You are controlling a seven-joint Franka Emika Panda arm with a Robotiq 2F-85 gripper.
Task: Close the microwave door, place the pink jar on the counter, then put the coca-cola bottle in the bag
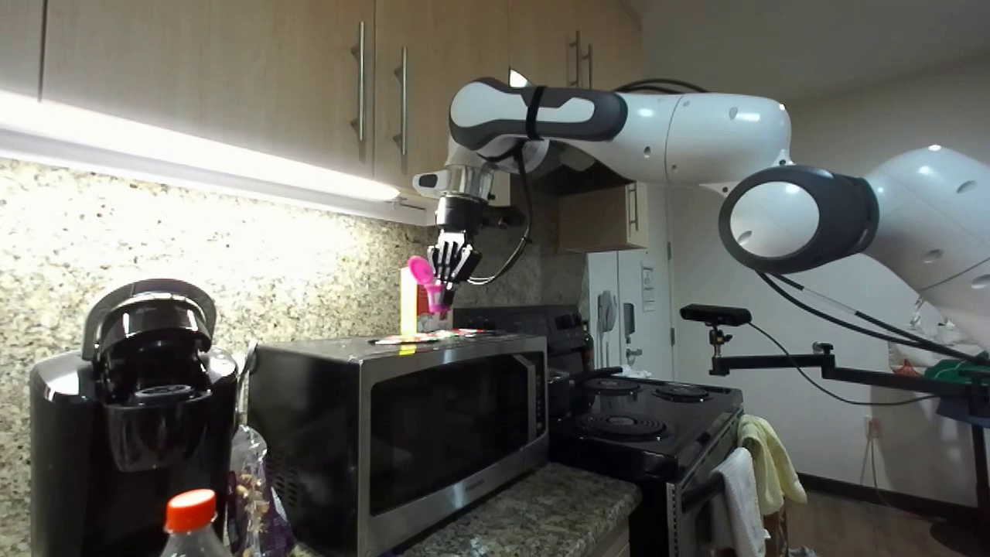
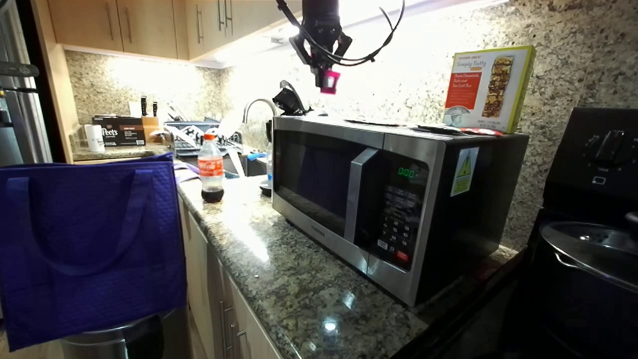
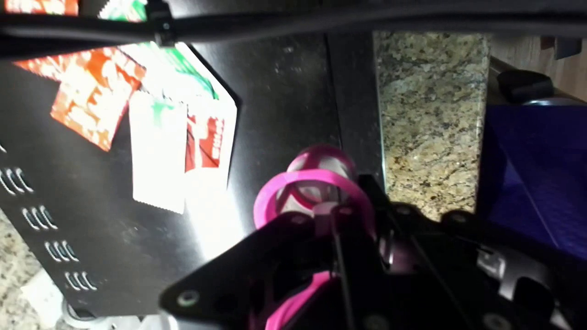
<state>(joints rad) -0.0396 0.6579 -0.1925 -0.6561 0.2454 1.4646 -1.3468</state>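
Observation:
The microwave door (image 1: 448, 425) is shut; it also shows shut in an exterior view (image 2: 311, 174). The pink jar (image 1: 435, 299), with its hinged lid open, is held above the microwave top; it shows in both exterior views (image 2: 330, 83) and the wrist view (image 3: 269, 197). My gripper (image 1: 442, 298) is shut on the jar near its rim, pointing down (image 2: 323, 80) (image 3: 341, 215). The counter (image 2: 299, 279) runs in front of the microwave. The coca-cola bottle (image 2: 211, 167), part full, stands upright on it; its red cap shows in an exterior view (image 1: 191, 510). The purple bag (image 2: 94, 224) stands beside the counter.
A snack-bar box (image 2: 488, 89) and flat packets (image 3: 158, 151) are on the microwave top. A black coffee maker (image 1: 139, 418) stands beside the microwave. The stove (image 1: 642, 418) is on its other side, with a pot (image 2: 593, 279). Cabinets (image 1: 232, 85) hang above.

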